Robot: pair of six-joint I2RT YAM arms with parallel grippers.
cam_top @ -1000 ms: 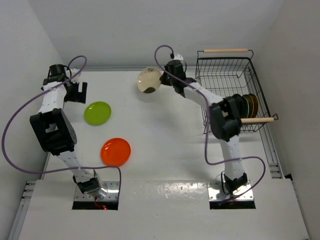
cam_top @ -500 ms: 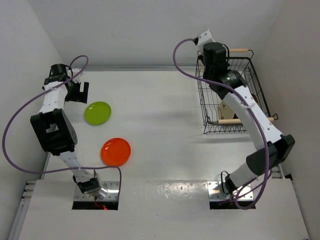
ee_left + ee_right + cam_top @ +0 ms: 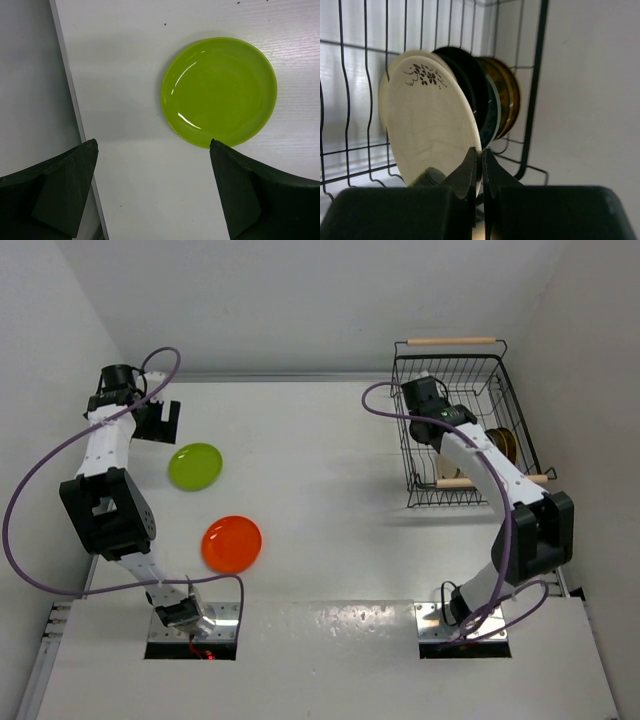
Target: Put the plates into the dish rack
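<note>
Right claw (image 3: 420, 395) now sits inside the dish rack (image 3: 450, 341) at upper right of the overhead view, having swung over from mid-table within the last second with a cream plate (image 3: 427, 125) that the arm hides from above; the lime green plate (image 3: 195, 466) and orange-red plate (image 3: 231, 544) still wait at left. From its own wrist, the left claw (image 3: 152, 145) gapes wide just below the lime green plate, touching nothing. The right wrist view shows narrow fingers (image 3: 470, 170) apparently pinching the cream plate's rim, upright against the black plate (image 3: 465, 75) and others too overlapped to count.

Wide overhead view, left wrist straight down on green plate (image 3: 219, 92), right wrist close inside dish rack (image 3: 536, 75)
</note>
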